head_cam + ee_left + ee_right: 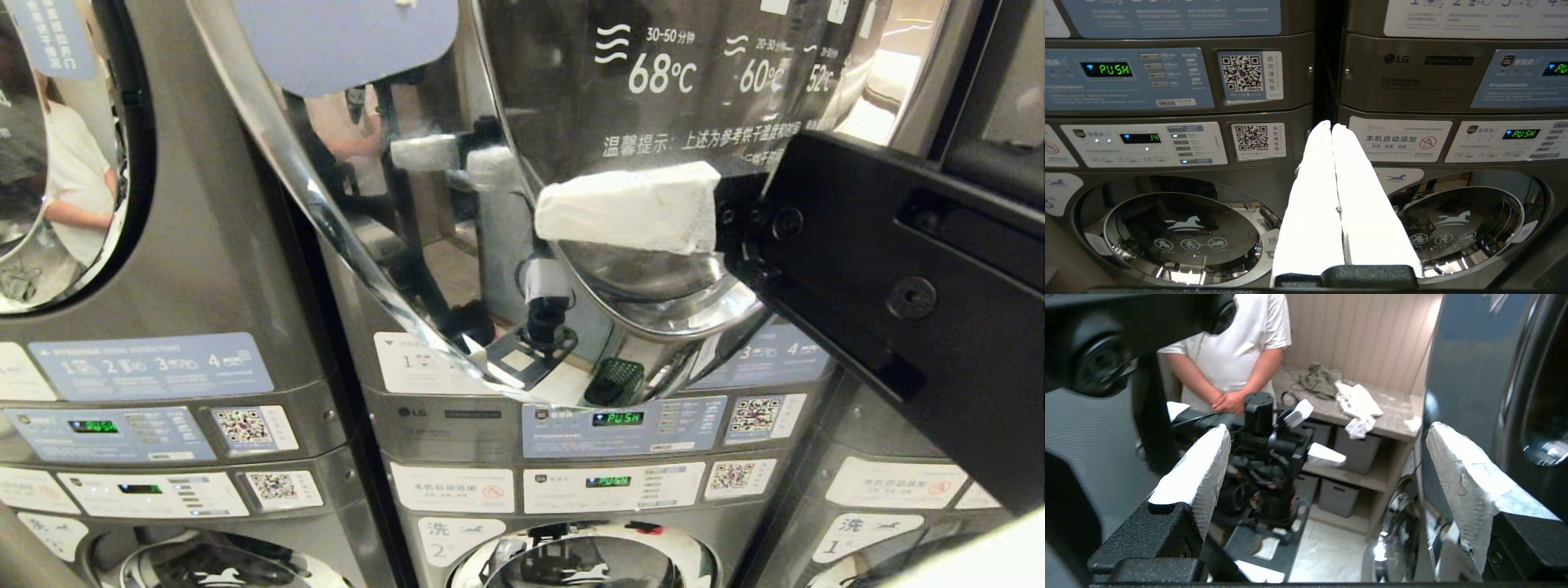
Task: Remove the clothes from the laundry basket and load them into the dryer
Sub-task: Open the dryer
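The dryer is the upper middle machine. Its chrome-rimmed glass door, printed with temperatures, stands swung out toward me. My right gripper is open and empty, raised at the door's edge. One white-wrapped finger lies across the glass, and in the right wrist view the other-side finger sits close beside the door. My left gripper is shut on nothing, parked low and facing the washers. Olive and white clothes lie on a shelf top. A green latticed basket shows only as a reflection in the door.
A person in a white shirt stands behind, hands clasped. Grey bins fill the shelf unit. Neighbouring machines stand left and right, with control panels and washer doors below.
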`<state>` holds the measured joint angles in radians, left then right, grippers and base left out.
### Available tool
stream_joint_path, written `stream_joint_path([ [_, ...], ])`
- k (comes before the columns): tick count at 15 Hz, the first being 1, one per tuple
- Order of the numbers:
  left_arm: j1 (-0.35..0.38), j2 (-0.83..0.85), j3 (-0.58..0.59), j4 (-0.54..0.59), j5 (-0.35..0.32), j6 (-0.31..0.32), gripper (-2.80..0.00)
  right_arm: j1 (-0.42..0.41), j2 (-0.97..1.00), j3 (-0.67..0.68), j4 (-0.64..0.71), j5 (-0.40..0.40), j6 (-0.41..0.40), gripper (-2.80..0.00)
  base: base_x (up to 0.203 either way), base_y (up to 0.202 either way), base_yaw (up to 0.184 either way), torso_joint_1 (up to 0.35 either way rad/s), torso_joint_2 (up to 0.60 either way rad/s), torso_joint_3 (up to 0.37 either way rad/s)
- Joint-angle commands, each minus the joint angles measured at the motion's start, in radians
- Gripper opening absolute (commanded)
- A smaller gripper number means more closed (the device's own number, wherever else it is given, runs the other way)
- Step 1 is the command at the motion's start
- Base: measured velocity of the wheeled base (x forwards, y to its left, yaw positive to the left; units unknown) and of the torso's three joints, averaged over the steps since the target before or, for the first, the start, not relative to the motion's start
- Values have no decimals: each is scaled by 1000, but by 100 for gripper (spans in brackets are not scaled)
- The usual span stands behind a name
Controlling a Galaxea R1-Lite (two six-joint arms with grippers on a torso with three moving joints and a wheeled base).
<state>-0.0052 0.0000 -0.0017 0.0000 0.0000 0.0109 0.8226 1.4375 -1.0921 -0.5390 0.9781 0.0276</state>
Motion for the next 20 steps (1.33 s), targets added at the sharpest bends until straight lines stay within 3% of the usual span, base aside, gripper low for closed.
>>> stream_joint_path([
  [1,-1,0,0,0,0,0,-280,1,-36,13,13,13,1,0,0,0,0,0,0,0],
  [8,-1,0,0,0,0,0,-280,0,-142,95,53,19,2,0,0,0,0,0,0,0],
  [10,-1,0,0,0,0,0,-280,-1,-134,88,49,6,-7,0,0,0,0,0,0,0],
  [12,-1,0,0,0,0,0,-280,-3,-112,79,44,-57,-9,0,0,0,0,0,0,0],
  [14,-1,0,0,0,0,0,-280,-3,-69,52,42,-96,-23,0,0,0,0,0,0,0],
  [20,-1,0,0,0,0,0,-280,-11,97,-95,33,-111,-103,0,0,0,0,0,0,0],
])
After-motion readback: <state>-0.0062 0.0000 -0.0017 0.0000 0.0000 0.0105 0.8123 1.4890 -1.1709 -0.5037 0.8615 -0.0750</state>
